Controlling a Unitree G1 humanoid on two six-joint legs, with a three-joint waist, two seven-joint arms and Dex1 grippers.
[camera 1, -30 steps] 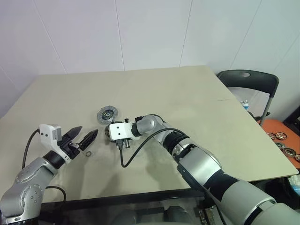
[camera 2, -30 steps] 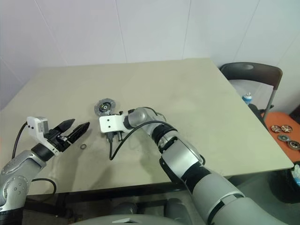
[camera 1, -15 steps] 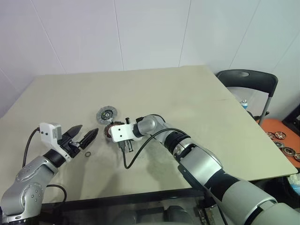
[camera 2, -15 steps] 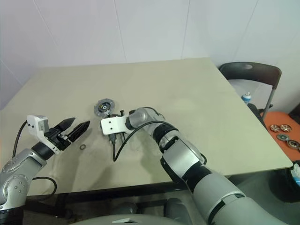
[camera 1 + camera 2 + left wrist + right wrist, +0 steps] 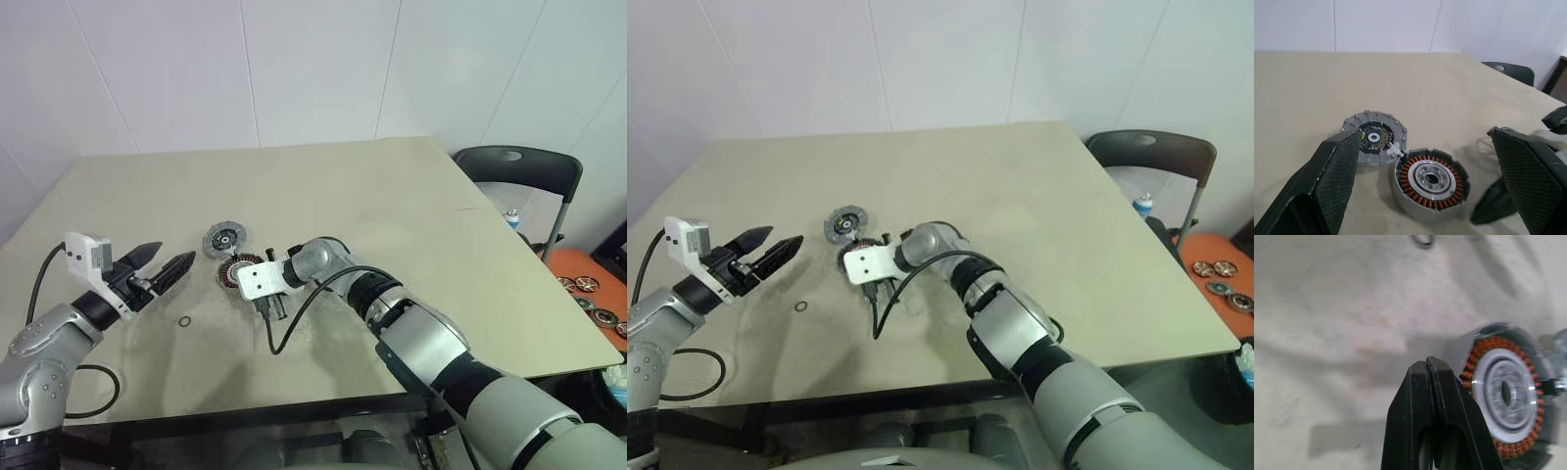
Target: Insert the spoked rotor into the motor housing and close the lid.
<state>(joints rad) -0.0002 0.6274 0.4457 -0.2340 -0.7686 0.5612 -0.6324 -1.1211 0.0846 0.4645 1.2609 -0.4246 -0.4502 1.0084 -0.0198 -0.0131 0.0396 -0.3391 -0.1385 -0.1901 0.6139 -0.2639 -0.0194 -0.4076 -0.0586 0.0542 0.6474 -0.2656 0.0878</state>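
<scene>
Standing pressed shut and empty, the right claw (image 5: pixel 1429 363) sits just beside the motor housing (image 5: pixel 1431 182); left claw (image 5: pixel 165 262) gapes wide, holding nothing; lid (image 5: pixel 1373 138) touches the housing's far side on the bench (image 5: pixel 411 215); rotor unlocated; judged pre-insertion, next fetch it.

A round grey motor housing (image 5: pixel 1430 183) shows copper-orange windings ringing a silvery centre. At its ten o'clock, a flat silver-grey slotted lid (image 5: pixel 1374 137) has a dark middle.
</scene>
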